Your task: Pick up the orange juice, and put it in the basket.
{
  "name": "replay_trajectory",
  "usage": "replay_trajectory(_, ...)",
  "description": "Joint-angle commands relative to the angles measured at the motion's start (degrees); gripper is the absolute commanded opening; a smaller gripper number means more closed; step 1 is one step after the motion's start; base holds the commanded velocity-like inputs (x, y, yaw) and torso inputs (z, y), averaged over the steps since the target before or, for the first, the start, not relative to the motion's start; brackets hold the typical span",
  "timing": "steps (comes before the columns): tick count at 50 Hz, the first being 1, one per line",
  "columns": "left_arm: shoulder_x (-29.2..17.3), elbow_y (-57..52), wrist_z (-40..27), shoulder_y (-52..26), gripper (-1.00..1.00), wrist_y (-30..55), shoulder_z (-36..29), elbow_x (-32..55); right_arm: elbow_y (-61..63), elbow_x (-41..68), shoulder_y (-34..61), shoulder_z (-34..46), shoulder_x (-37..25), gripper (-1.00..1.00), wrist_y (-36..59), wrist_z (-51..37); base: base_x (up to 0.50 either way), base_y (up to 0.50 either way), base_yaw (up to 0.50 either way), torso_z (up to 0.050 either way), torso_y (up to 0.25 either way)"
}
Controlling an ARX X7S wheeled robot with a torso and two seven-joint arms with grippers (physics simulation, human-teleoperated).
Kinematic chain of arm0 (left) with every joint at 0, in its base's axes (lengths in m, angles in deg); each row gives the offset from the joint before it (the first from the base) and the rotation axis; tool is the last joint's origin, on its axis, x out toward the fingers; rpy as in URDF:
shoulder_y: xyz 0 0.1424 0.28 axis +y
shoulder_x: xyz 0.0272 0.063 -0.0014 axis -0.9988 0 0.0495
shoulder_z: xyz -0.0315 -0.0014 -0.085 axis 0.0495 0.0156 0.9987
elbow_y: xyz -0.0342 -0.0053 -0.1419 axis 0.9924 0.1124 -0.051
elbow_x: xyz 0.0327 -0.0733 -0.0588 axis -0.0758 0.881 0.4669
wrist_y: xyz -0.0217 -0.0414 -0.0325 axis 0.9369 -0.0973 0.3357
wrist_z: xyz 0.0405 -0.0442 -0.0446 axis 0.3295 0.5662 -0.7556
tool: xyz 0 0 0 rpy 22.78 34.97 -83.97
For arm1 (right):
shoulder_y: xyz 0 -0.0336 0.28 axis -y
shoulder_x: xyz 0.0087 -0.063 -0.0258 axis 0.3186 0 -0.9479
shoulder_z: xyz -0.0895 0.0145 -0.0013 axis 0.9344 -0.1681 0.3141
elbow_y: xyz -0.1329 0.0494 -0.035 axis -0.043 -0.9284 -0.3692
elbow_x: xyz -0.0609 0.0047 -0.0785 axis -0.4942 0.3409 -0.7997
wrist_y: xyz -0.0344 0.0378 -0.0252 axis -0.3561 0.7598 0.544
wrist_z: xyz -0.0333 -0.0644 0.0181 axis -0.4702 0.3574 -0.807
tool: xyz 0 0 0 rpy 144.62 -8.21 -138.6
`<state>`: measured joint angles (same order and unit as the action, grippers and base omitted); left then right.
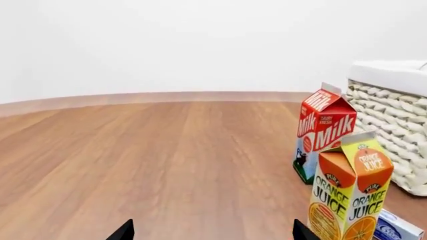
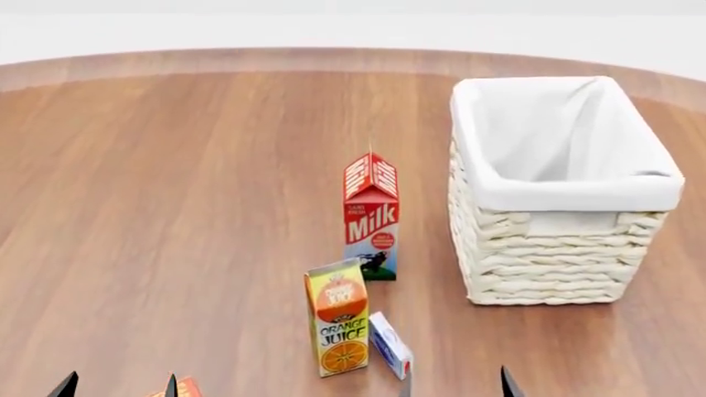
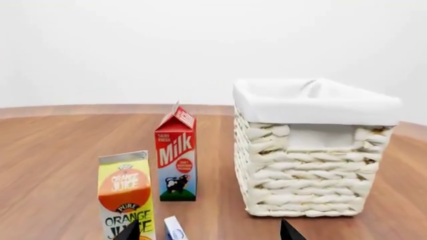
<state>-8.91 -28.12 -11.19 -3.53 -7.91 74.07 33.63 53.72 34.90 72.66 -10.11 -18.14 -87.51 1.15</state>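
Note:
The orange juice [image 2: 337, 318] is a tall yellow-orange carton that stands upright on the wooden table, in front of the red-white milk carton [image 2: 372, 217]. The basket [image 2: 557, 248] is white wicker with a cloth liner, to the right of both. Low at the left, my left gripper [image 2: 117, 387] is open and well left of the juice. My right gripper [image 2: 458, 386] is open, just right of the juice and nearer to me. The left wrist view has the orange juice [image 1: 350, 192] beside one fingertip [image 1: 303, 232]. In the right wrist view the orange juice [image 3: 125, 192] stands behind one fingertip [image 3: 130, 231]. Neither gripper holds anything.
A small blue-white box [image 2: 391, 345] lies flat right beside the juice, between it and my right gripper. Part of an orange object [image 2: 185, 389] shows at the picture's lower edge by my left gripper. The milk carton [image 3: 177, 160] stands close to the basket [image 3: 313, 165].

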Motion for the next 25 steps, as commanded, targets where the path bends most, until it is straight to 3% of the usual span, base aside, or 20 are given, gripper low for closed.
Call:
replay_trajectory(1, -0.4, 0.0, -0.5, -0.1, 1.00, -0.1, -0.5, 0.4, 0.3, 0.5, 0.2, 0.4, -0.4, 1.00, 0.1, -0.5, 0.23, 0.00, 0.00, 0.000, 0.000)
replay_trajectory(25, -1.1, 0.1, -1.3, -0.2, 1.00, -0.3, -1.4, 1.2, -0.7, 2.3, -0.1, 0.9, -1.1, 1.00, -1.2, -0.7, 0.24, 0.00, 0.00, 0.000, 0.001)
